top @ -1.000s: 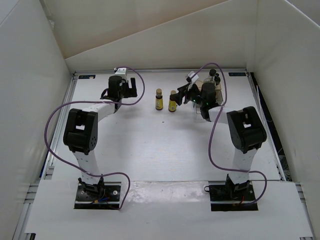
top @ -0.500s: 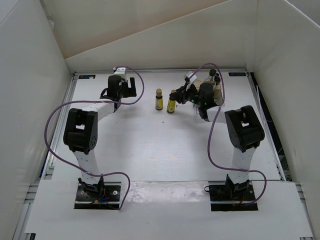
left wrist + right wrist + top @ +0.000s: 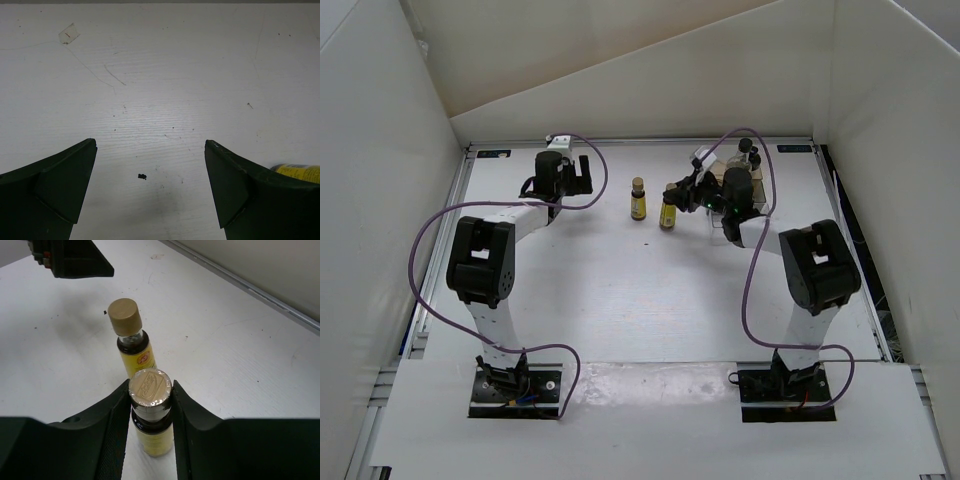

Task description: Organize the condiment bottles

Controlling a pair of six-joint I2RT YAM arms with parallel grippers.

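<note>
Bottle [image 3: 150,416]: yellow label, embossed tan cap, btwn fingers [image 3: 113,436].

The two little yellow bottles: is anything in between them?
Nothing, just bare white table. The top view shows the gap between the free bottle and the held bottle, which the right tool is pinching.

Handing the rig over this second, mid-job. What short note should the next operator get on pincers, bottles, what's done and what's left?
Left pincer: open, empty, over bare white table.
Right pincer: shut on the foil-topped yellow-labelled small bottle, held upright.
Tan-capped yellow-labelled small bottle: upright just beyond it, not touching.
Black-capped bottles: far right of the table, only partly visible.
Done: one bottle grasped.
Left: place it, then sort the others.
</note>
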